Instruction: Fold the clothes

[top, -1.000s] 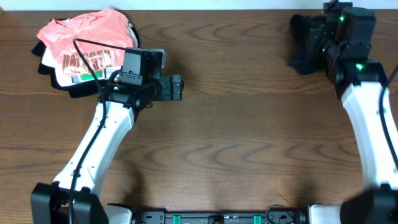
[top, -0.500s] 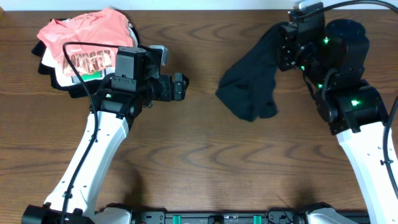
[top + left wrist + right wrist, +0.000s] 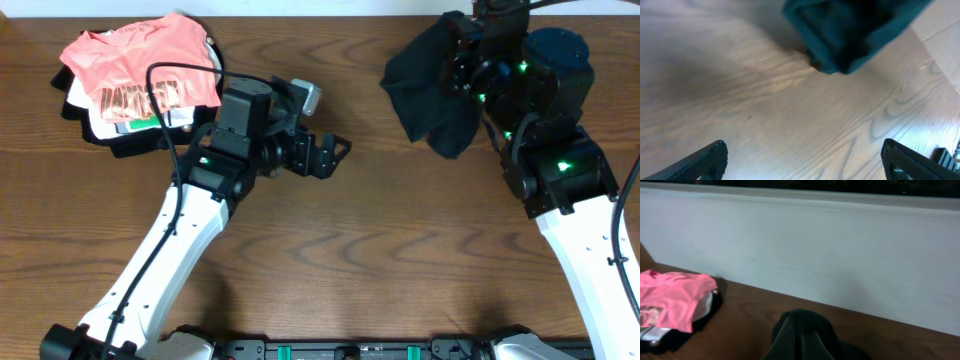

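My left tool [image 3: 335, 155] has swung out, jaws spread, toward the clothes [image 3: 430, 90] dangling ahead of it, pinched under my right tool [image 3: 462, 60]; I judge I'm still laying them out, and next must catch a free corner.

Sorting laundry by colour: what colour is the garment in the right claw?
The garment is plain black; overhead view shows it best.

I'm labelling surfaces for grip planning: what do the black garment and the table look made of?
Black garment: soft matte fabric, possibly knit; it hangs limp in folds. Table: brown wood or wood-look laminate, smooth, slight sheen; wavy grain shows.
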Available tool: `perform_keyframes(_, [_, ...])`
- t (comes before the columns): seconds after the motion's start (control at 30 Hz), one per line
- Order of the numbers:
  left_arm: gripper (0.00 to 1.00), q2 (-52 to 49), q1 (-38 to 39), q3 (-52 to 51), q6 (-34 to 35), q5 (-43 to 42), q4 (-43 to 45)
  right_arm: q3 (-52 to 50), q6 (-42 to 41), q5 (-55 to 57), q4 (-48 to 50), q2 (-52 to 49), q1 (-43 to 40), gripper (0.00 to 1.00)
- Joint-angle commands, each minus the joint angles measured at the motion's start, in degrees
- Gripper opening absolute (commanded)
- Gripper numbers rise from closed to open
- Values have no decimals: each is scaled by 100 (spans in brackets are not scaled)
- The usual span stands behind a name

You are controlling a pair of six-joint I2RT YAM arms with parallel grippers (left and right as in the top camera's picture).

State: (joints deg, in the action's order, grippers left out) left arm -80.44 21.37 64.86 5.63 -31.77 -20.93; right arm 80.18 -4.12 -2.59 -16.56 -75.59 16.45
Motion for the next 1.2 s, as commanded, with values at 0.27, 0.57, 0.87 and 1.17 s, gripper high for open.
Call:
perform_keyframes(0.27, [98, -28, 170, -9, -155, 592, 573, 81, -404, -944, -26, 109, 273, 1])
perform_keyframes(0.57, [98, -136, 188, -11, -153, 542, 656, 81, -533, -1456, 13, 566, 275, 1])
perform_keyframes(0.87, [98, -269, 463, -13, -151, 527, 734, 83, -739, -1803, 284, 785, 275, 1])
perform_keyframes(1.17, [33, -337, 658, -13, -151, 643, 909, 83, -756, -1753, 339, 785, 258, 1])
